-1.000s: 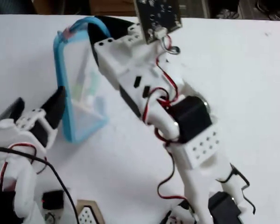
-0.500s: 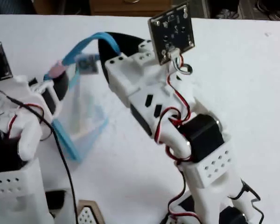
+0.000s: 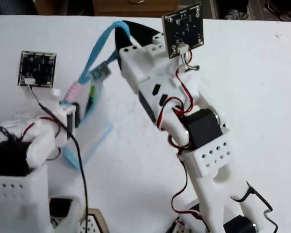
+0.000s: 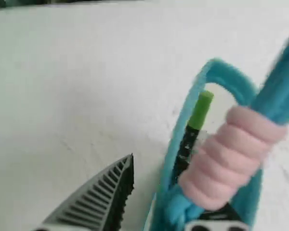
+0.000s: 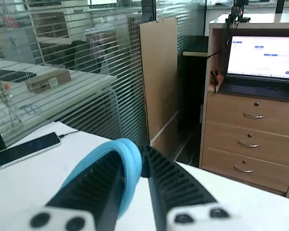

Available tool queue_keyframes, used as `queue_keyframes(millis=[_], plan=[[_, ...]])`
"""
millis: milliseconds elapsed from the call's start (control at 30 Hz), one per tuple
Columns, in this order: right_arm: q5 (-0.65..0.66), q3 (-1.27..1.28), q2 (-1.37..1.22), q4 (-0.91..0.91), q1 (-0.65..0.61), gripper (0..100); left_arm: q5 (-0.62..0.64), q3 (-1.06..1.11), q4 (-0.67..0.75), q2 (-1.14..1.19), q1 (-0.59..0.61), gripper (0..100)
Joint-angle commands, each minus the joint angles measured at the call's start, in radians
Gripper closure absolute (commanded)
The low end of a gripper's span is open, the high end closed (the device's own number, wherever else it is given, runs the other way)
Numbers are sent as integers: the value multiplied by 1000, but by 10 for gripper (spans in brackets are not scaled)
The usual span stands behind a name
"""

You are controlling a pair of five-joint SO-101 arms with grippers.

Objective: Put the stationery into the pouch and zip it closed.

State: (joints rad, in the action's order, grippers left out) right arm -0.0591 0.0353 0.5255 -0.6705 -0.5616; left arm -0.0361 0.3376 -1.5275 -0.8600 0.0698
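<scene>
A broad white table point(image 3: 262, 73) spans the scene, matte and bare around the work. In the right wrist view an office lies beyond it: slatted window blinds point(image 5: 62, 62), a tall wooden panel point(image 5: 159, 77), and a wooden drawer unit point(image 5: 250, 139) with a lit laptop point(image 5: 262, 62) on top. A dark phone point(image 5: 29, 147) lies flat on the table's far side. The right arm point(image 3: 203, 131), white with red wiring, runs from the table's near edge toward its far edge. The left arm point(image 3: 19, 170) stands at the near left corner. Between them, a clear pouch point(image 3: 94, 128) edged in blue stands partly lifted, its lower end on the table. The right gripper point(image 5: 137, 156) is closed on the blue band at the pouch's upper end. The left gripper point(image 3: 75, 114) sits at the pouch's open edge with its jaws spread wide, gripping nothing; its ridged jaw is clear of the blue rim. A green-capped pen point(image 4: 200, 110) stands inside the pouch. A pink ridged zip pull point(image 4: 231, 149) hangs on the blue band just beside the pen.
</scene>
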Motion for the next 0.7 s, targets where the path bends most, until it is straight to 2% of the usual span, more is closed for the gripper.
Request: queue_keyframes(millis=[0, 167, 500, 667], plan=[[9, -9, 31, 31, 13, 982, -8, -11, -26, -39, 22, 769], [9, -9, 31, 30, 12, 983, -8, -9, -26, -214, 16, 694], [11, -9, 30, 31, -67, 983, 31, -11, -84, -409, 22, 691], [11, -11, 30, 33, -70, 983, 29, -69, -170, -444, 21, 691]])
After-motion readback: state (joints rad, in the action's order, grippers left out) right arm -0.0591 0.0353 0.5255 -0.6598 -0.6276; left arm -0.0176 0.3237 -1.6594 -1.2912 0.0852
